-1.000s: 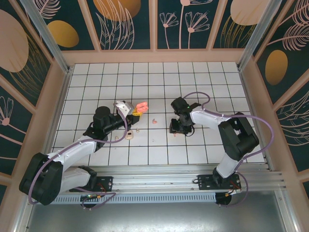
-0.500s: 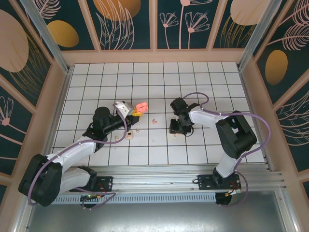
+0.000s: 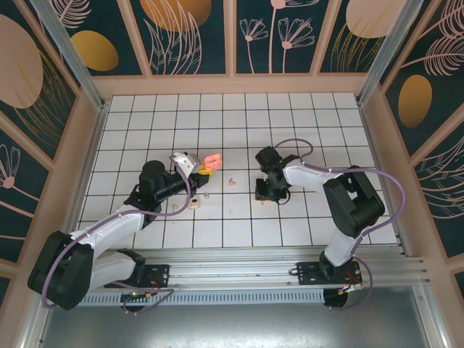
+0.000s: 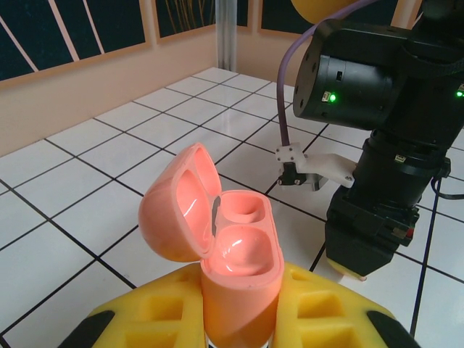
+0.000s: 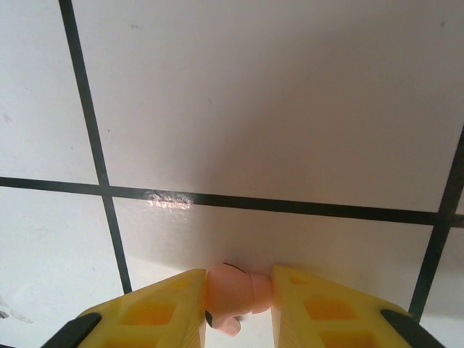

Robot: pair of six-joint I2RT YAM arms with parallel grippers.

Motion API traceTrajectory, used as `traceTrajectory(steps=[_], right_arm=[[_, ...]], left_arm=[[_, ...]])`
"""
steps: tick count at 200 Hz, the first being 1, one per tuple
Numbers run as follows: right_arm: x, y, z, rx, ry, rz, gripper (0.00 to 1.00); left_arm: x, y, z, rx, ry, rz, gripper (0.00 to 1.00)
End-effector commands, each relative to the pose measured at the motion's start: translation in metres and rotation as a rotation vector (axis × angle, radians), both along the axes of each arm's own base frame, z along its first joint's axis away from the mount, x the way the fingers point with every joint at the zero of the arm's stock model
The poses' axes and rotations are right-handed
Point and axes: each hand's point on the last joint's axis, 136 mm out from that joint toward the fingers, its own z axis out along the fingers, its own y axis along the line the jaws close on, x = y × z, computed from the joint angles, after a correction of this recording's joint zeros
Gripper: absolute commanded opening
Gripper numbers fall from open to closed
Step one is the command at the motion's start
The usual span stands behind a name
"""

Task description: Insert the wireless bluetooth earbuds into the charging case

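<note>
My left gripper (image 4: 239, 319) is shut on the lower body of a coral-pink charging case (image 4: 239, 254). The case stands upright with its lid swung open to the left, and both of its wells are empty. From above, the case (image 3: 212, 159) sits left of centre. My right gripper (image 5: 238, 297) points down at the tiled floor, shut on a coral-pink earbud (image 5: 235, 293) that touches both yellow pads. In the top view the right gripper (image 3: 264, 194) is low over the tiles, to the right of the case. Another coral-pink earbud (image 3: 231, 181) lies on the floor between the two grippers.
A small cream object (image 3: 194, 205) and tiny cream buds (image 3: 206, 193) lie on the tiles below the left gripper. The right arm's black wrist (image 4: 384, 145) stands close to the right of the case. Wooden walls (image 3: 232, 83) enclose the white tiled floor.
The right gripper's jaws have narrowed onto the coral-pink earbud. Neither arm has visibly shifted, and the left gripper has kept its hold on the case.
</note>
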Motion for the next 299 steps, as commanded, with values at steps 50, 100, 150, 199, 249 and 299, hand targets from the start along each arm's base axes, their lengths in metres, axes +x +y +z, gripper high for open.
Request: traceTrajectory(steps=[50, 100, 150, 199, 249, 299], right_arm=[[0.031, 0.015, 0.053, 0.145, -0.251, -0.047, 0.26], [0.054, 0.049, 0.158, 0.479, -0.619, -0.01, 0.23], [0.033, 0.075, 0.247, 0.68, -0.957, 0.155, 0.24], [0.007, 0.09, 0.275, 0.842, -1.08, 0.271, 0.23], [-0.001, 0.1, 0.278, 0.896, -1.087, 0.318, 0.23], [-0.005, 0.111, 0.277, 0.914, -1.074, 0.37, 0.23]], left_arm=[[-0.005, -0.002, 0.007, -0.032, -0.053, -0.02, 0.11], [-0.02, -0.011, 0.02, -0.121, -0.141, -0.121, 0.11], [-0.025, -0.015, 0.027, -0.142, -0.212, -0.163, 0.1], [-0.025, -0.016, 0.033, -0.172, -0.237, -0.175, 0.08], [-0.025, -0.016, 0.036, -0.175, -0.241, -0.172, 0.08], [-0.026, -0.017, 0.04, -0.183, -0.244, -0.176, 0.08]])
